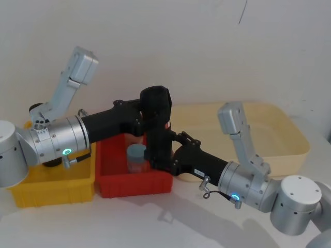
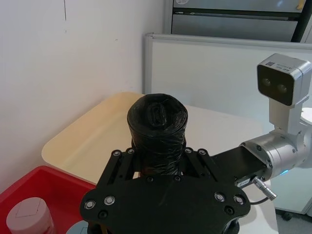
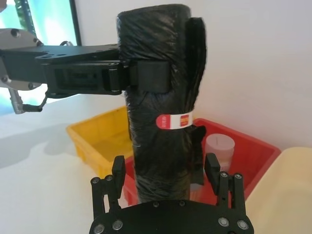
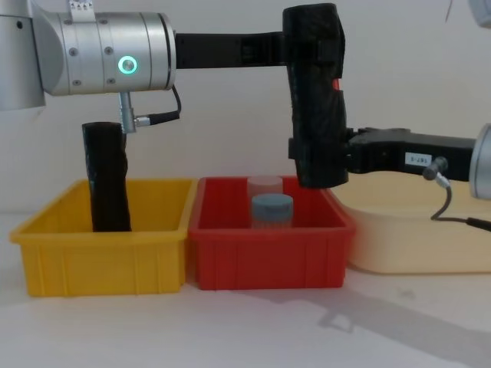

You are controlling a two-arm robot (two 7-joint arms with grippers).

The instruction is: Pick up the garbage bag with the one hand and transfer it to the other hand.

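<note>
The garbage bag (image 1: 156, 121) is a black roll held upright above the red bin (image 1: 134, 185), its red mark (image 3: 174, 120) facing the right wrist camera. My left gripper (image 1: 149, 111), with the green ring light, reaches in from the left and is shut on the roll's upper half (image 4: 314, 54). My right gripper (image 1: 164, 157), the one with the white label, comes in from the right at the roll's lower end (image 4: 318, 165). Its fingers (image 3: 118, 170) stand open on either side of the roll, with a small gap showing.
A yellow bin (image 4: 100, 261) on the left holds a thinner black roll (image 4: 107, 180). The red bin (image 4: 268, 257) contains a grey-capped jar (image 4: 272, 208) to the left of the bag's lower end. A cream tray (image 1: 292, 132) lies to the right.
</note>
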